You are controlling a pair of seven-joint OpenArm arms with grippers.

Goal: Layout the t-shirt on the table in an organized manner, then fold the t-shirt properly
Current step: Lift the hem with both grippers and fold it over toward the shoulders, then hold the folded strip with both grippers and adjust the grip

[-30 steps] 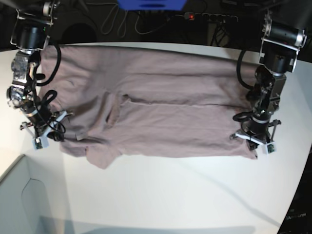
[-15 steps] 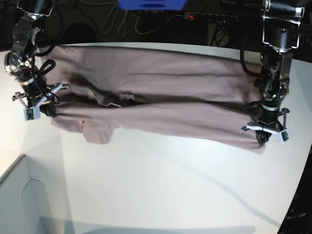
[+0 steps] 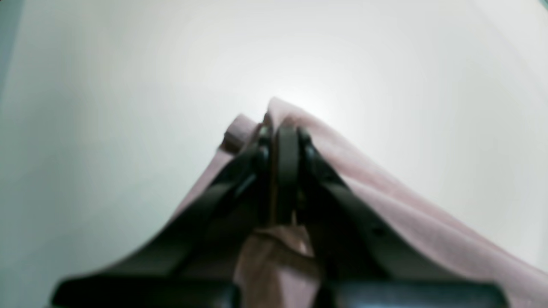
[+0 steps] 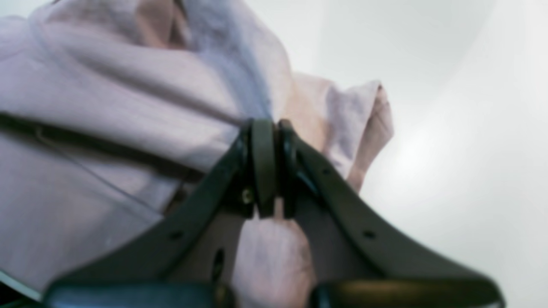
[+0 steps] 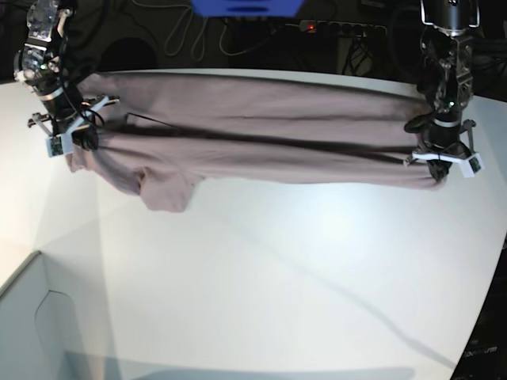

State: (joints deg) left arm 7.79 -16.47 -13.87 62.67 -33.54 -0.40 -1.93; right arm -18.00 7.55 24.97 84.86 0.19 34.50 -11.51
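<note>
The mauve t-shirt [image 5: 261,142] stretches as a long band across the far part of the white table [image 5: 261,277], its near edge lifted, a sleeve [image 5: 166,190] hanging down at the left. My left gripper [image 5: 440,158], on the right of the base view, is shut on the t-shirt's right end [image 3: 299,124]. My right gripper [image 5: 67,138], on the left, is shut on the t-shirt's left end [image 4: 171,111]. Both wrist views show black fingers [image 3: 287,158] [image 4: 263,162] pinched together with cloth bunched between them.
A pale box-like corner piece [image 5: 32,332] sits at the near left. Beyond the table's far edge lie dark cables, a power strip [image 5: 341,28] and a blue object [image 5: 245,6]. The table's curved edge runs down the right side [image 5: 495,261].
Both grippers have carried the shirt's near edge toward me, to the far side of the base view, over the rest of the cloth. The shirt now forms a narrower band, with more bare table in front.
</note>
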